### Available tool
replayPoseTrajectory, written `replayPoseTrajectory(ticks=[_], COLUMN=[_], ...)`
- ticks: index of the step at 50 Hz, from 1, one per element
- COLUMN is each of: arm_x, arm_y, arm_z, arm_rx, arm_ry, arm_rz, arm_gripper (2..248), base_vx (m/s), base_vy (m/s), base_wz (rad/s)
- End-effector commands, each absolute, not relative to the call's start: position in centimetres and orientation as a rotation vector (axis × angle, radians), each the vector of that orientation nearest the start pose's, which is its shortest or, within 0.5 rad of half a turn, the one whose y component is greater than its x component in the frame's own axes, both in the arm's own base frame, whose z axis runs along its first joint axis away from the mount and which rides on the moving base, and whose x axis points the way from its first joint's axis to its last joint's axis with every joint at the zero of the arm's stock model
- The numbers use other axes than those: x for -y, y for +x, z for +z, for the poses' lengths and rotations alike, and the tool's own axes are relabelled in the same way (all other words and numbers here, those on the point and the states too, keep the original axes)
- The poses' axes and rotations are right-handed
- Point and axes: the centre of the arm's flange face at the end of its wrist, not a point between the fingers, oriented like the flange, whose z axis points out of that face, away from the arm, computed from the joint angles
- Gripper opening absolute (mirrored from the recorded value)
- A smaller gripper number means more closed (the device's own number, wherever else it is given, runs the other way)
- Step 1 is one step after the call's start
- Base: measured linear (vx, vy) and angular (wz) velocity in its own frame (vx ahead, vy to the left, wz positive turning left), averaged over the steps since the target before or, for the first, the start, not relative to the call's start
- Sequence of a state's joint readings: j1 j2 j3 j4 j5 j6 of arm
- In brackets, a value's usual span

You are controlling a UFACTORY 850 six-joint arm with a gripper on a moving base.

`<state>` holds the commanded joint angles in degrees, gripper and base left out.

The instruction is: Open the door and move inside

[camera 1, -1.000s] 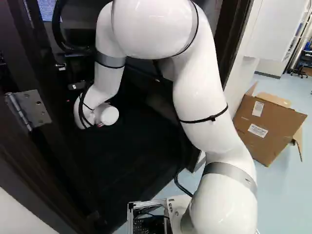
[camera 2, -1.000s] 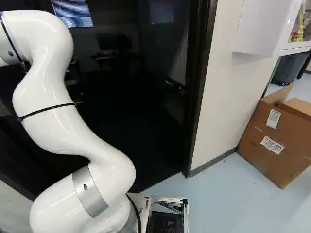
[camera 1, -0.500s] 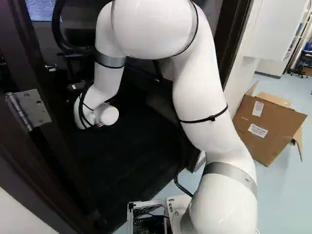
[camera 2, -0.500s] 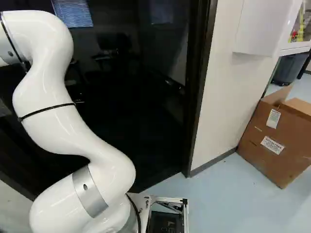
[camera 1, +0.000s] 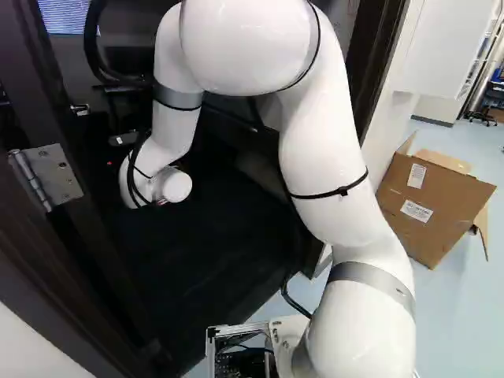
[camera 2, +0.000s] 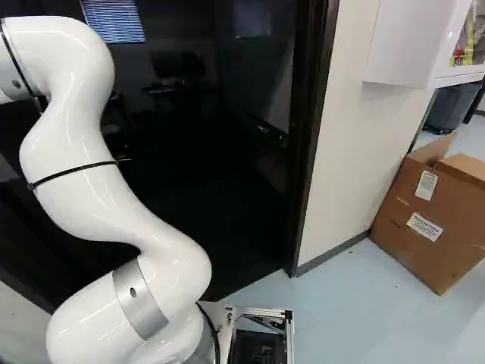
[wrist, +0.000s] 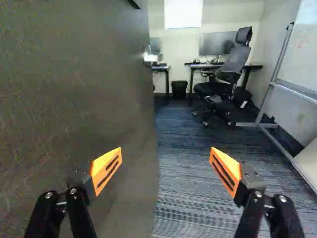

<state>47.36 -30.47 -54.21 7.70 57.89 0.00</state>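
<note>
Carpeted office point(wrist: 190, 144) ahead; the door point(wrist: 84, 99) has swung slightly wider.
The hand point(wrist: 166, 150) is released, gripping nothing; driving in looks closer now.

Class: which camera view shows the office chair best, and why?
The wrist view: the office chair shows its headrest, backrest, seat and wheeled base. The right base view gives at most a dark outline; in the left base view it cannot be made out clearly.
</note>
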Motion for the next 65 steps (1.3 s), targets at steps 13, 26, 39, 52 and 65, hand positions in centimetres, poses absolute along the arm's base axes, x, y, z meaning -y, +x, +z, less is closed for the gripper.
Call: replayPoseTrajectory(ticks=[13,26,39,52,65], arm_x=[-43.1,-41.6,-39.7,-39.0,-37.1], arm_y=[41.1,40.9,40.7,40.8,41.1], arm_z=[35.7,35.9,36.1,36.3,36.6], arm_rx=[0.668,0.658,0.644,0.638,0.620], arm_ry=[-1.959,-1.977,-2.001,-2.008,-2.030], arm_rz=[-1.653,-1.655,-1.659,-1.663,-1.673], arm_gripper=[247,247,247,247,247], base_vx=[0.000,0.000,0.000,0.000,0.000], base_vy=[0.000,0.000,0.000,0.000,0.000], base_wz=[0.000,0.000,0.000,0.000,0.000])
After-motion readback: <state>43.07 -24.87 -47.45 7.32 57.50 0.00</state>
